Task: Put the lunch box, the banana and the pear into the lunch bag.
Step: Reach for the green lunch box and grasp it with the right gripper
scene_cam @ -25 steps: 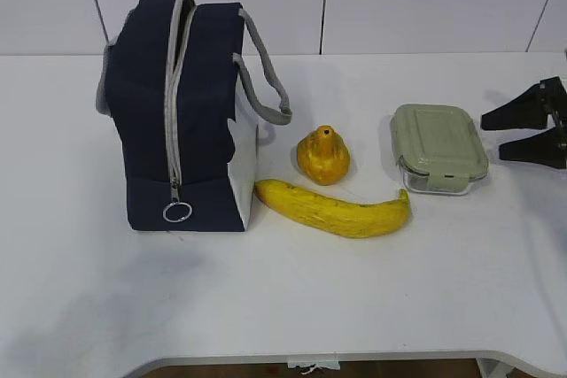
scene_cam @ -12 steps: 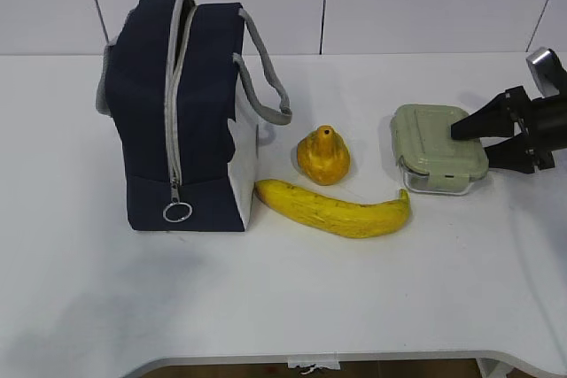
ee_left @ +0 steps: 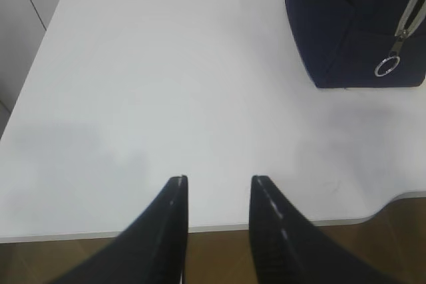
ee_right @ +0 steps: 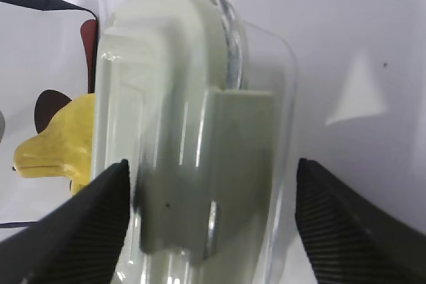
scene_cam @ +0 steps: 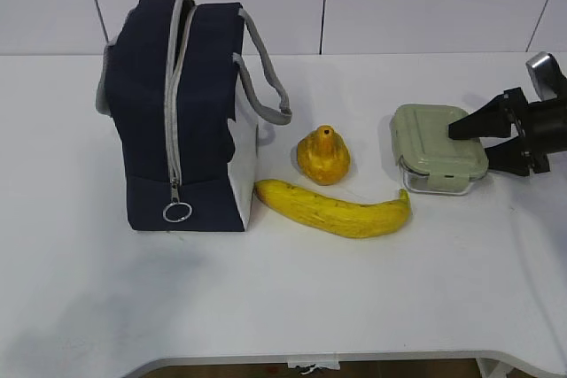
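Since a second ago my right gripper (scene_cam: 483, 139) has come in from the table's right edge, and its jaws now stand spread wide on either side of the lunch box (scene_cam: 438, 146), straddling its right end without clenching. On the white table (scene_cam: 283, 307), that box sits right of the pear (scene_cam: 323, 156) and banana (scene_cam: 335, 207), with the zipped lunch bag (scene_cam: 182, 112) upright at the left. My left gripper (ee_left: 217, 191) hovers partly spread, grasping nothing, near the table's front edge, well away from the bag.
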